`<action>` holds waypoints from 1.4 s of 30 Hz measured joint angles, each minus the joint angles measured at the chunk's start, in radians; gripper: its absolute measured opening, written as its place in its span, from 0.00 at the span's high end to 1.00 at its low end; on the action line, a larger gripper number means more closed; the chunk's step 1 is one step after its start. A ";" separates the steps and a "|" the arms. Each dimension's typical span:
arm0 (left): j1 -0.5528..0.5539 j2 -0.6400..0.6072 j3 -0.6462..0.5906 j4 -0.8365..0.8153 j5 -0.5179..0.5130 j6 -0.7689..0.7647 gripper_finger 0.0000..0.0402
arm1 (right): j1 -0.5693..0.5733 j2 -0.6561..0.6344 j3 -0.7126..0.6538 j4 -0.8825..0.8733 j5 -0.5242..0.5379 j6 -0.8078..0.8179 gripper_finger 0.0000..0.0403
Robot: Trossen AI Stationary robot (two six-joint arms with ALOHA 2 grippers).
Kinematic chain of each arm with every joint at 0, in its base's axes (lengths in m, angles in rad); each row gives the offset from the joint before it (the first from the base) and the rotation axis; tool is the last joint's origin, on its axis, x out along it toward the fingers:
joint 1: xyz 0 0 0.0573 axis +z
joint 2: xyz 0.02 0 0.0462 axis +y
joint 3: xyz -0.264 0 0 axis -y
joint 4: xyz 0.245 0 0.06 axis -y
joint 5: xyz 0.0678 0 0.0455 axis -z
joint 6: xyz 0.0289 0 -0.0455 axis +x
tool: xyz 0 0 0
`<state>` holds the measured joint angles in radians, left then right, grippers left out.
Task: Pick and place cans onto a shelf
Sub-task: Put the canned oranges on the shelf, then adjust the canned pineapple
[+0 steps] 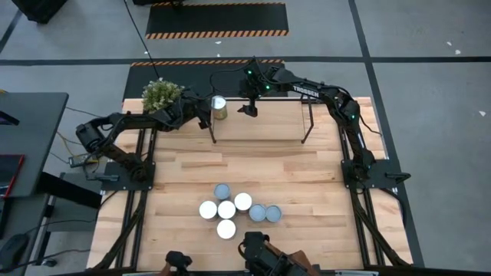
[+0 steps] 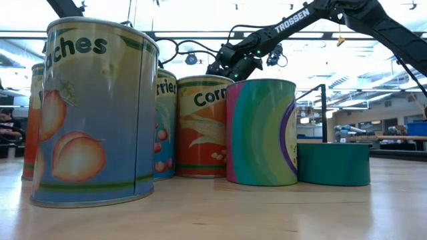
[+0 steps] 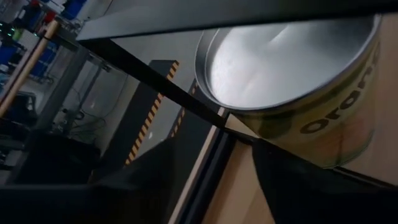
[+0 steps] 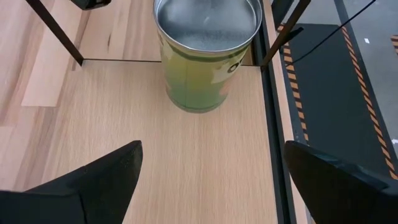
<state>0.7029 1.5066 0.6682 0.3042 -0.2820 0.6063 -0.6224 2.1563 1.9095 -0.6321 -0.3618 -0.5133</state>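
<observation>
One can (image 1: 219, 107) stands on the shelf (image 1: 268, 119) at its ten o'clock end. The left gripper (image 1: 205, 111) sits beside it, fingers opening. The right gripper (image 1: 249, 107) hovers open nearby. Seven cans (image 1: 230, 208) remain at six o'clock on the table (image 1: 184, 169).

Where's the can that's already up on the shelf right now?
In the high view, the can stands upright at the shelf's left end, beside the potted plant, with the left gripper right next to it.
</observation>
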 joint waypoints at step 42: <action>-0.034 -0.157 0.000 -0.203 -0.134 -0.182 0.43 | 0.003 -0.051 0.000 -0.100 -0.041 0.003 0.01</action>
<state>0.6689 1.3491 0.6678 0.1012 -0.4160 0.4240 -0.6197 2.1052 1.9095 -0.7324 -0.4032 -0.5101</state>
